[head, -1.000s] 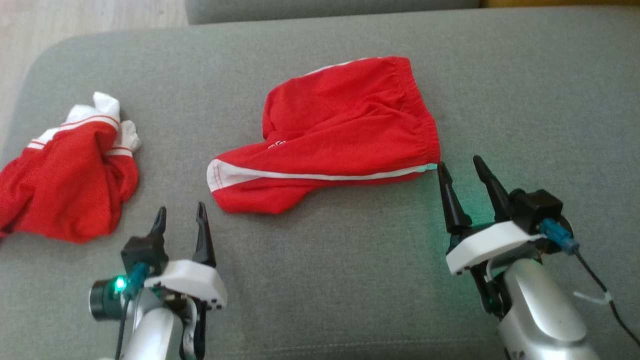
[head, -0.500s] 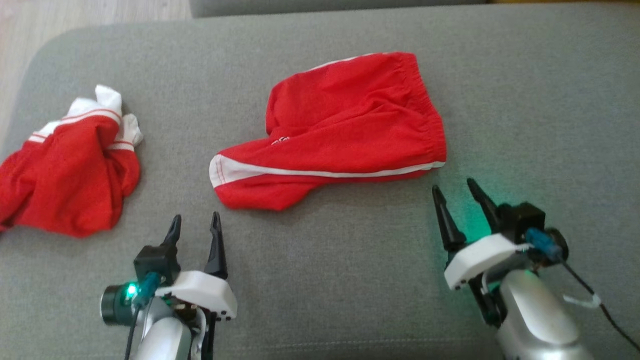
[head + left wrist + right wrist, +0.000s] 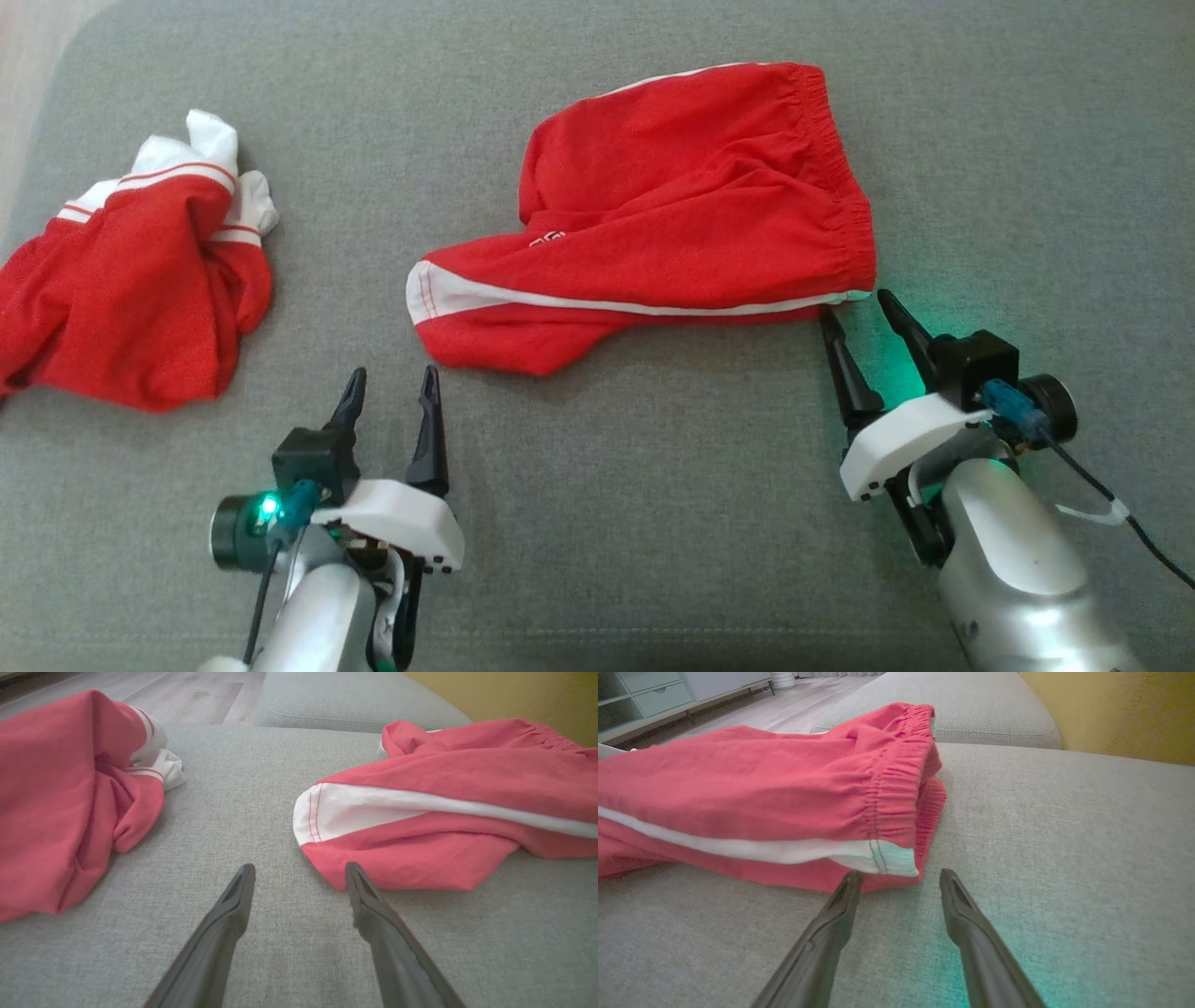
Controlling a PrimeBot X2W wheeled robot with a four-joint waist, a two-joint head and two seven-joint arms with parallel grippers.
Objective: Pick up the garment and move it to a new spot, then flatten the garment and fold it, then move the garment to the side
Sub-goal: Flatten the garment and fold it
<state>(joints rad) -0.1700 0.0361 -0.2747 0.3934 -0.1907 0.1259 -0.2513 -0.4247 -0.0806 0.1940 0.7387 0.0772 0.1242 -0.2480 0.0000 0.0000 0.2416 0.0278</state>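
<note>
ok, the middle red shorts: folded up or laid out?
Laid out full length, rumpled: red shorts show waistband at one end, leg hem at the other, creases between. Whether the legs lie stacked, cannot tell.

a grey woven sofa cushion [image 3: 597,560] spreads wide, with a second grey cushion [image 3: 971,704] behind it. pale wood floor [image 3: 196,695] lies beyond, a light cabinet with drawers [image 3: 658,697] stands far off, and a yellow surface [image 3: 1111,714] rises alongside.

Silver forearms [image 3: 1018,579], white mounts [image 3: 901,443], black fingers [image 3: 845,359]
</note>
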